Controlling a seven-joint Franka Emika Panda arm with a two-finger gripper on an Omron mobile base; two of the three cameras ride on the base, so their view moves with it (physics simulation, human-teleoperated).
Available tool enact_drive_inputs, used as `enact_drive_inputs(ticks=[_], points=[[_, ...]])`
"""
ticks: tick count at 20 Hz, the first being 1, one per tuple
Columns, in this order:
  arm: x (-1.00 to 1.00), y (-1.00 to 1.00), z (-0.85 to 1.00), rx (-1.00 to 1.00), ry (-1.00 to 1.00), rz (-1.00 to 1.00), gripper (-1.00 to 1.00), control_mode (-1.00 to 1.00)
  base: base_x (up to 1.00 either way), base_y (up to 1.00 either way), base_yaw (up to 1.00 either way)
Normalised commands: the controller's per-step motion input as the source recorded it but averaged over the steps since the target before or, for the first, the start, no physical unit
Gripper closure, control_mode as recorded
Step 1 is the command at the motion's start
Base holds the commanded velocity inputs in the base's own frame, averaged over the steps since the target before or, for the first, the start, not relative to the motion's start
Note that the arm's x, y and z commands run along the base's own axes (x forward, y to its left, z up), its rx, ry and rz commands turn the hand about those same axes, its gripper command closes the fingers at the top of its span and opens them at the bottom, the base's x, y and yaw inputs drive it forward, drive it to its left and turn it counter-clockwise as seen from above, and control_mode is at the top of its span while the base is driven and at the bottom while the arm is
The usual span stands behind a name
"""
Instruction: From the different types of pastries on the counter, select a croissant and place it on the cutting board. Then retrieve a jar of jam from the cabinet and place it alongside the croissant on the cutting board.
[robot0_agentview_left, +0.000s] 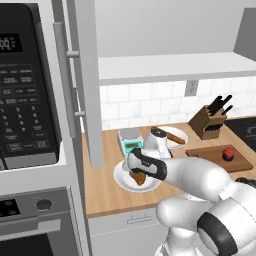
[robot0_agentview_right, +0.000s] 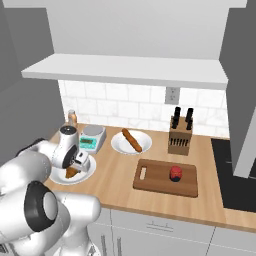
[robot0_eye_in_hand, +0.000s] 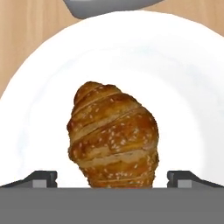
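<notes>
A golden-brown croissant (robot0_eye_in_hand: 113, 135) lies on a round white plate (robot0_eye_in_hand: 175, 65) at the counter's (robot0_agentview_left: 105, 195) left front. My gripper (robot0_eye_in_hand: 113, 177) hangs open just over it, one fingertip (robot0_eye_in_hand: 41, 177) on each side of the pastry's near end, apart from it. From the base cameras the gripper (robot0_agentview_left: 137, 171) (robot0_agentview_right: 77, 162) covers most of the croissant (robot0_agentview_left: 140, 179) (robot0_agentview_right: 71, 173). To the right, the dark cutting board (robot0_agentview_left: 212, 152) (robot0_agentview_right: 160, 182) carries the small red jar of jam (robot0_agentview_left: 229, 153) (robot0_agentview_right: 175, 173). The cabinet (robot0_agentview_left: 87, 75) door stands open at the left.
A long reddish bread stick (robot0_agentview_left: 174, 136) (robot0_agentview_right: 131, 140) lies on a second white plate behind. A kitchen scale (robot0_agentview_left: 130, 140) (robot0_agentview_right: 92, 137) stands right behind the croissant's plate. A knife block (robot0_agentview_left: 205, 122) (robot0_agentview_right: 180, 135) stands by the tiled wall. A microwave (robot0_agentview_left: 25, 85) is at the far left.
</notes>
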Motion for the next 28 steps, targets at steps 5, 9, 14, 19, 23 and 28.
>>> enact_drive_inputs(ticks=[5,9,14,19,23,28], points=[[0.2,0.01,-0.41,-0.08,0.0,0.01,-1.0,-1.0,0.0,0.0,0.0],[0.1,0.11,-0.31,-0.06,-0.01,0.01,-1.0,-1.0,0.0,0.0,0.0],[0.0,0.13,-0.13,0.0,0.0,0.0,1.0,-1.0,0.0,0.0,0.0],[-0.06,-0.02,0.59,0.05,-0.03,0.0,1.0,-1.0,0.0,0.0,0.0],[-0.09,-0.19,1.0,0.07,-0.03,0.0,1.0,-1.0,0.0,0.0,0.0],[0.0,-0.32,0.82,0.04,0.0,0.0,1.0,-1.0,0.0,0.0,0.0]])
